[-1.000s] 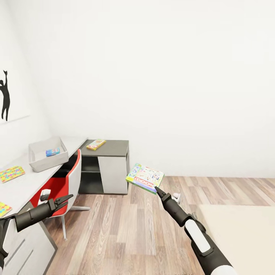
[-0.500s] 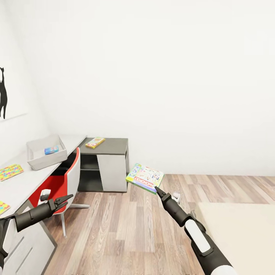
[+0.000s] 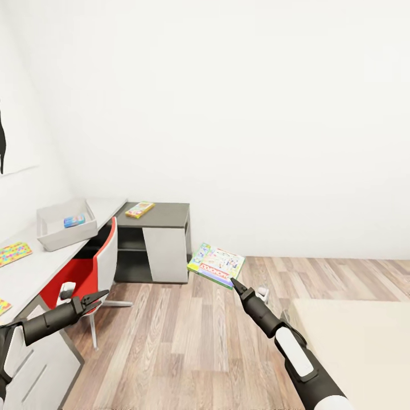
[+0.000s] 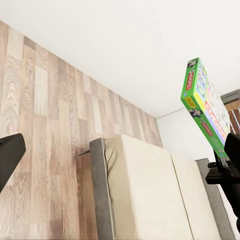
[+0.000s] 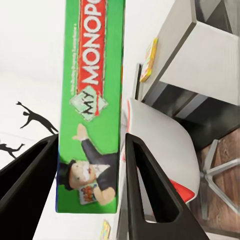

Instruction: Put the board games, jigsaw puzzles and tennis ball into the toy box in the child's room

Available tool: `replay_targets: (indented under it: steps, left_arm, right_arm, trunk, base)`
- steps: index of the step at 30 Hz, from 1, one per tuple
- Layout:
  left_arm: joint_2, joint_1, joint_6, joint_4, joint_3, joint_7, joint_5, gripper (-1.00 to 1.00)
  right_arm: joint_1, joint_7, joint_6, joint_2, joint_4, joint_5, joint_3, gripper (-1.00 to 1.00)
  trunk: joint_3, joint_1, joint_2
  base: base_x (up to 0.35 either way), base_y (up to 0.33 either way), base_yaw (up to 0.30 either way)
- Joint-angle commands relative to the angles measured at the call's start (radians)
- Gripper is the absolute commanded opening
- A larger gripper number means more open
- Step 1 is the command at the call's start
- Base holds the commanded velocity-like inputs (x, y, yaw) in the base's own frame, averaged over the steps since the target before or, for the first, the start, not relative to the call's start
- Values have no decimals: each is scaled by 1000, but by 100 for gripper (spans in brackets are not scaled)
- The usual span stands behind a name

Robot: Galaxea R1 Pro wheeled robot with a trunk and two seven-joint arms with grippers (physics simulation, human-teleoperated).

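My right gripper is shut on the edge of a board game with green sides. I hold it in the air over the wood floor. The same game shows in the left wrist view. My left gripper stands open and holds nothing, near the red chair. On the table stands the grey toy box with a blue board game in it. A yellow board game lies on the dark cabinet top. Two jigsaw puzzles lie on the table. The tennis ball is out of view.
A red chair stands tucked at the table, between me and the toy box. The bed lies at the lower right. The dark cabinet joins the table at the corner. Wood floor stretches ahead.
The whole picture has shifted: table, toy box and cabinet now sit further left and slightly higher. Both arms keep the same pose, and the game stays in my right gripper.
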Motion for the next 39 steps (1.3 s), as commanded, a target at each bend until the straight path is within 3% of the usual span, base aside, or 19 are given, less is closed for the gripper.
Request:
replay_targets:
  steps: [1,39]
  left_arm:
    - [0,-1,7,0,1,-2,2,100]
    - [-1,-1,8,0,1,0,1,100]
  right_arm:
    - [-1,1,8,0,0,-11,0,-100]
    - [-1,1,8,1,0,-11,0,-100]
  trunk:
    - [-3,1,-2]
    - [-42,1,-2]
  base:
    - [0,-235,0]
    - [0,-20,17]
